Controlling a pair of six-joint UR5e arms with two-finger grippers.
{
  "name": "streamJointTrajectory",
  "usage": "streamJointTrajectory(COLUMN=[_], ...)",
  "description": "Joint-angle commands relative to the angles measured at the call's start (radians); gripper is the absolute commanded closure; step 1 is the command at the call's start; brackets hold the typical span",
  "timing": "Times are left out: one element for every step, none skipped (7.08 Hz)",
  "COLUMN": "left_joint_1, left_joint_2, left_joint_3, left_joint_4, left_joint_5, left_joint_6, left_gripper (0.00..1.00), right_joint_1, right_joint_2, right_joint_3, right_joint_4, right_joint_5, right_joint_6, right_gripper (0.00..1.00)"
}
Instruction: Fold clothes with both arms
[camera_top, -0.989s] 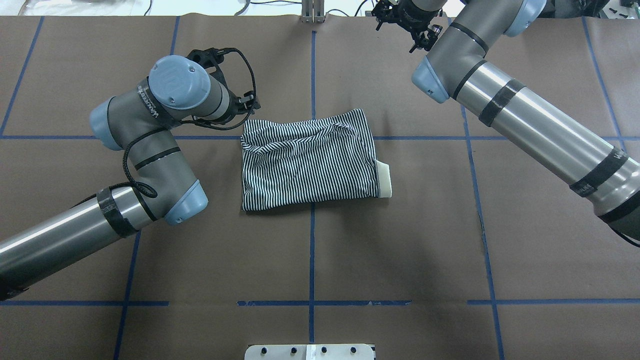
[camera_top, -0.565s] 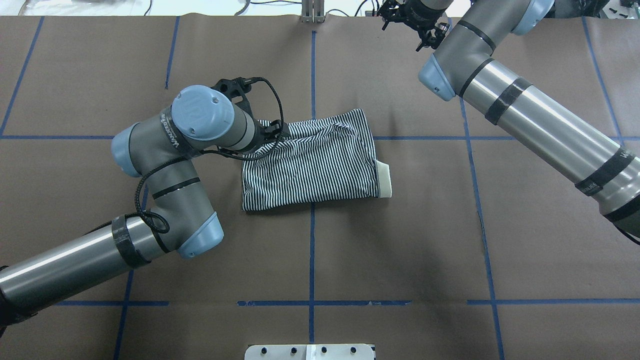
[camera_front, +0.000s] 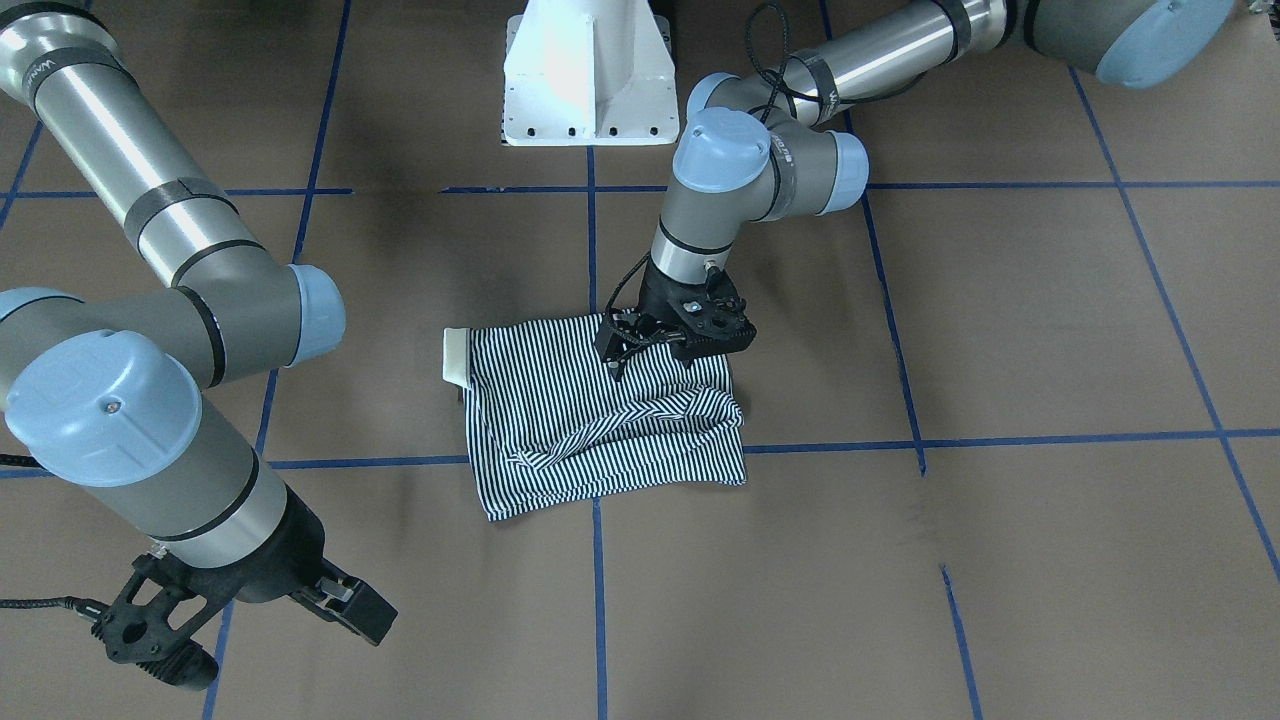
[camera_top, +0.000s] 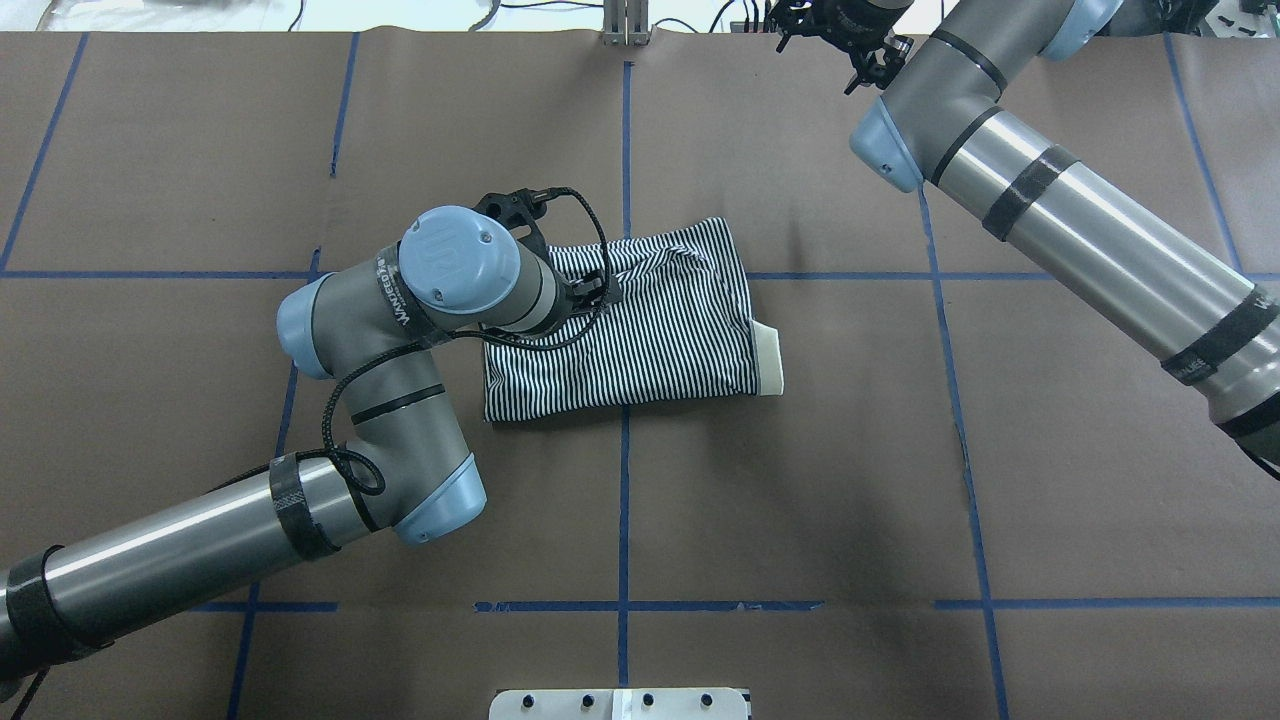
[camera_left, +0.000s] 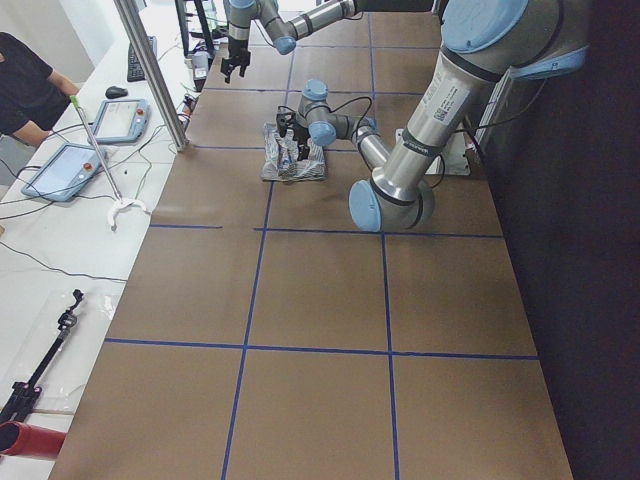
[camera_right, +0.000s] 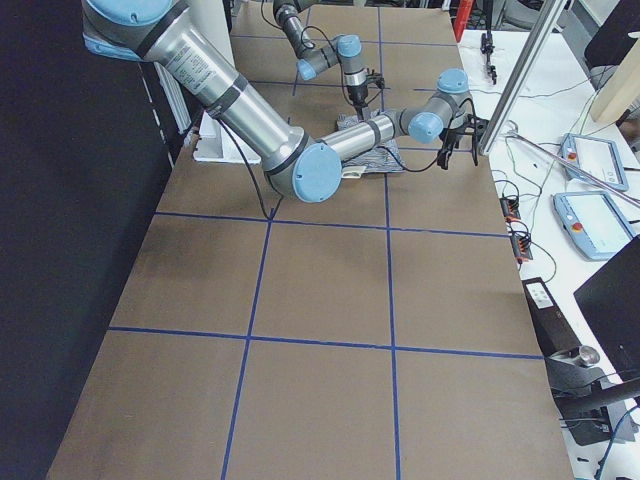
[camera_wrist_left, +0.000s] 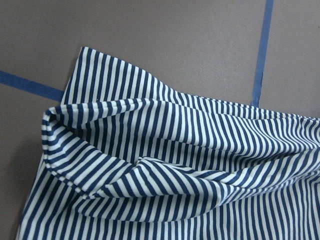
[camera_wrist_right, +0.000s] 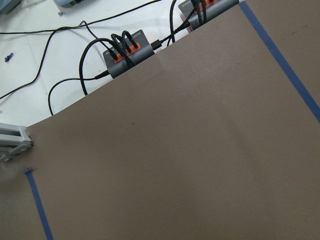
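While folded into a rough rectangle, the striped polo shirt (camera_top: 650, 340) is laid mid-way on the table (camera_top: 800, 500) across a blue tape line (camera_top: 624, 500), cream collar (camera_top: 768, 360) shown at the robot's right | left gripper (camera_front: 650, 345) is held over the shirt's left-middle part, jaws' width cannot be told | right gripper (camera_front: 190, 630) is held off the cloth near the far table edge, jaws not readable

Left end effector (camera_top: 592, 290) largely beneath its wrist overhead; right end effector (camera_top: 835, 25) partly beyond top edge.
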Motion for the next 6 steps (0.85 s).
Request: streamJointTrajectory(left_joint_1=[-0.019,-0.035,-0.063,-0.103,-0.144,-0.175], left_joint_2=[-0.017,-0.023,-0.055,-0.104,-0.144,-0.149], left_joint_3=[0.107,0.117,0.138,0.210,0.335,0.418], left_joint_4=[-0.118,-0.120,-0.121,-0.153,-0.249,-0.318], left_joint_5=[0.006,0.006,0.006,0.005,0.006,0.008], left_joint_6=[0.005,0.010,0.027,0.042,0.092,0.149], left_gripper=[0.01,0.01,0.01,0.01,0.01,0.01], right_joint_1=[0.005,0.006,0.011,0.013,0.013,0.011], right_joint_2=[-0.008,-0.008,-0.008,-0.008,-0.013,-0.016], right_joint_3=[0.000,0.000,0.000,0.000,0.000,0.008], right_joint_4=[0.002,0.000,0.000,0.002,0.002,0.002], right_joint_5=[0.002,0.005,0.005,0.005,0.005,0.005], right_joint_6=[-0.003,-0.015,-0.018,-0.034,-0.037,-0.037], right_gripper=[0.00,0.00,0.00,0.00,0.00,0.00])
